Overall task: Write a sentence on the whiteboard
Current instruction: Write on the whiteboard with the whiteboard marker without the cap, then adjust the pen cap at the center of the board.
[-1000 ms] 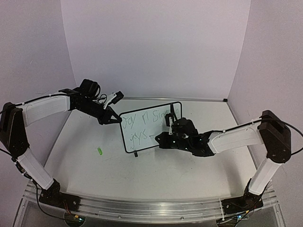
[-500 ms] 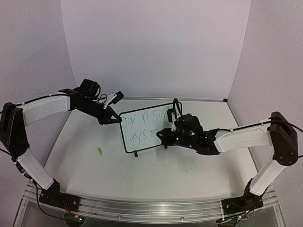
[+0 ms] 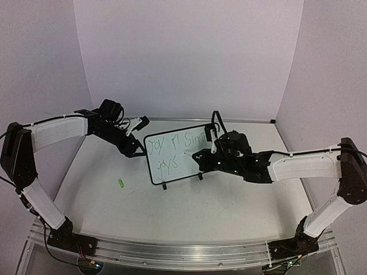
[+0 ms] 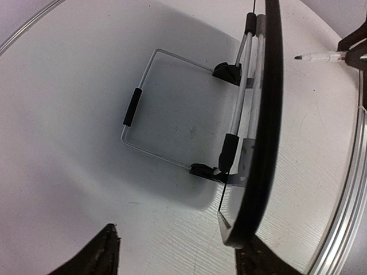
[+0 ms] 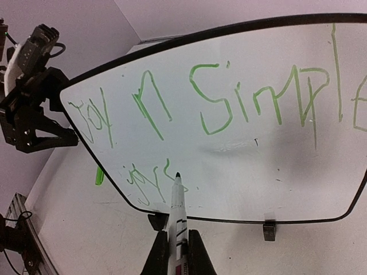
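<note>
Board (image 3: 172, 175) stands mid-frame on the desk (image 3: 229, 200) on two small black feet, with its face toward the bottom of the overhead view. The sentence (image 3: 175, 143) is there in green, two lines: "Joy in Simple" across the top, "joys" at lower left. The right arm (image 3: 304, 165) reaches in from the right of the frame, right jaws clamped on a marker (image 5: 175, 200). The marker tip is up at the board's face just beside "joys"; touching or just off, I can't tell. The left arm (image 3: 57, 129) comes in from the left. Left jaws stand wide at the board's left edge, the black frame close by one finger, nothing gripped. A wire stand (image 4: 137, 109) sits behind the board, joined to its back. A small green bit (image 3: 121, 183) lies on the desk at lower left, well apart from the board.
</note>
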You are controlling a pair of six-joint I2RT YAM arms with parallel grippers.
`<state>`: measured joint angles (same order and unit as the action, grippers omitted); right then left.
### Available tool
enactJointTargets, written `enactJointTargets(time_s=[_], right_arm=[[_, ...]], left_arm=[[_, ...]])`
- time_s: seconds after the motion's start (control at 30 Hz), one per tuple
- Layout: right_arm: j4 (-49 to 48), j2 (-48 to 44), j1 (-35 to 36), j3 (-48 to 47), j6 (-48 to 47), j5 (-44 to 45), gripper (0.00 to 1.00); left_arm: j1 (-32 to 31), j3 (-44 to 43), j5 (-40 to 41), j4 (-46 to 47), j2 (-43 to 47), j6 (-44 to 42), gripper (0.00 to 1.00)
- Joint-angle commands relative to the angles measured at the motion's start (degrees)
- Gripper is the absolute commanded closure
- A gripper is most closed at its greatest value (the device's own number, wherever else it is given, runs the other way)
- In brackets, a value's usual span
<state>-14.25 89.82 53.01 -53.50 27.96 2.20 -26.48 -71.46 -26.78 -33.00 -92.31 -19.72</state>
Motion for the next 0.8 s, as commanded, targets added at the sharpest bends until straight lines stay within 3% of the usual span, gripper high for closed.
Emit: enactJointTargets(time_s=[0.0,0.13,0.5,0.67,0.77], right_arm=[[2.02,-4.3,-0.21,-3.27,-2.52,2.49,1.0],[3.64,-5.56,-0.32,-4.19,-3.63,4.06,1.0],[7.49,-8.98,-4.08,-7.14,-6.4,3.8,1.0],[7.83,-11.92,-5.57,-5.03,-6.09,3.51,1.0],[7.93,-13.48,-5.62,-3.55,-6.23,3.92,1.0]], left_arm=[[-0.19,0.6,1.65,1.33,3.08,0.29,0.19],[-0.15,3.01,4.08,3.99,6.62,0.81,0.09],[1.62,5.89,15.82,11.47,16.34,7.39,0.06],[1.69,4.35,22.86,8.43,19.09,17.97,0.06],[1.69,7.48,25.01,7.88,20.83,28.82,0.07]])
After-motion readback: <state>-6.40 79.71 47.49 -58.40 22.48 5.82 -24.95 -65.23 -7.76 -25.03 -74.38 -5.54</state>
